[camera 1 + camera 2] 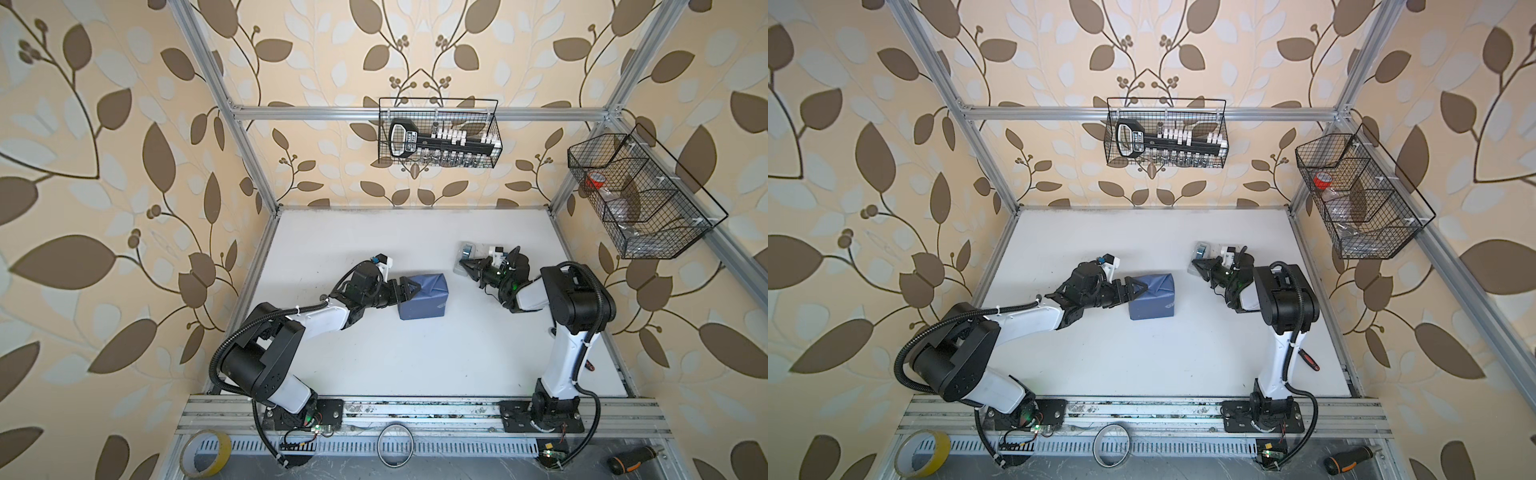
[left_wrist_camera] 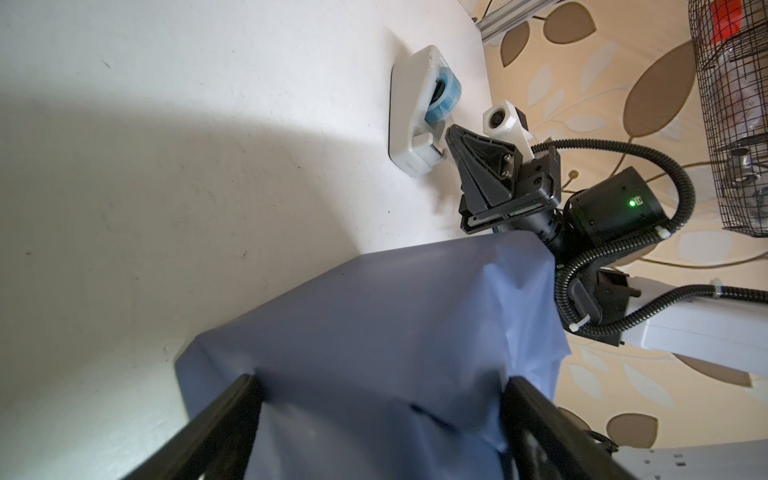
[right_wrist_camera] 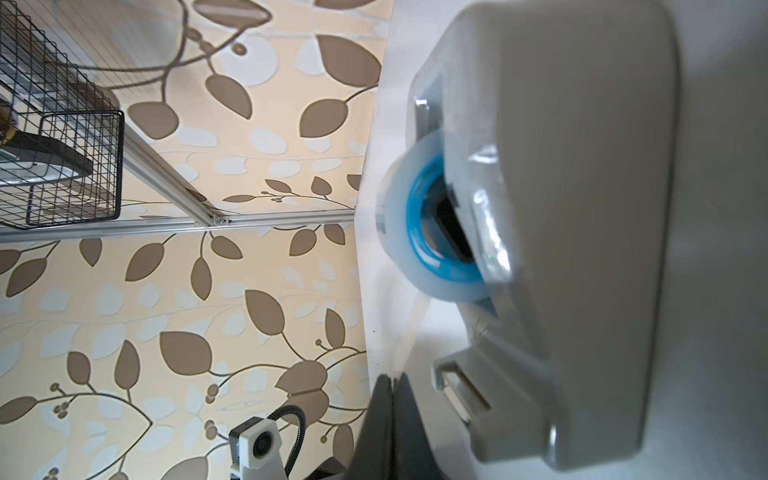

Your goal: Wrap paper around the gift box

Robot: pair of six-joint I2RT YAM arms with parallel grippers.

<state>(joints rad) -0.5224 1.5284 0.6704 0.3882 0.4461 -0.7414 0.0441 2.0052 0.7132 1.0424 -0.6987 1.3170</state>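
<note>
White surface (image 1: pixel 415 365) carries everything. Mid-surface sits the paper (image 1: pixel 424 297), slate side out and folded round the box, which is fully hidden. The parcel rests on the surface with creased, loose-looking folds at one end; can't tell whether they are taped. Left gripper (image 1: pixel 409 289) is over the parcel's left end, jaws wide, with a finger (image 2: pixel 224 419) on each side of the paper in the left wrist view; can't tell if they press it. Right gripper (image 1: pixel 467 264) is well apart from the parcel, jaws shut tight, tip just beside the dispenser (image 2: pixel 409 112) at its cutter end; a clear strip runs from the roll to the jaw tips. Tape roll (image 3: pixel 395 195), blue-cored, sits in its slot. Risks, judged: the folds spring open if the left jaws lift before tape lands; the light dispenser drags or tips when pulled; the strip sticks to the jaws or curls onto itself.
</note>
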